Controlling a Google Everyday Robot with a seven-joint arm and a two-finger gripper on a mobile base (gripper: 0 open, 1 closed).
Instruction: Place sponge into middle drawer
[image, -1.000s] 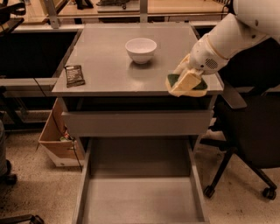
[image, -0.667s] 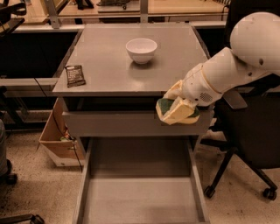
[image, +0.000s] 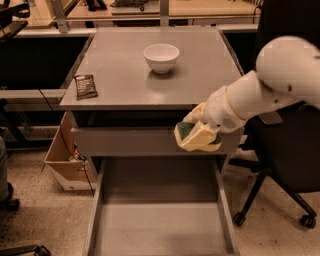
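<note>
My gripper (image: 197, 135) is shut on the sponge (image: 186, 131), whose dark green face shows between the cream fingers. It hangs in front of the plain grey drawer front (image: 125, 141), off the cabinet top's front right edge. The middle drawer (image: 160, 220) is pulled out below, a wide shallow grey tray with a bare floor. The gripper is above the drawer's back right part. The white arm (image: 260, 95) comes in from the right.
A white bowl (image: 161, 57) stands at the back middle of the grey cabinet top (image: 125, 75). A dark snack wrapper (image: 85, 85) lies near its left edge. A cardboard box (image: 65, 160) sits on the floor at left, a black office chair (image: 280, 170) at right.
The gripper with the sponge has moved left and down, from the cabinet top's front right corner to in front of the upper drawer front, above the open drawer.
</note>
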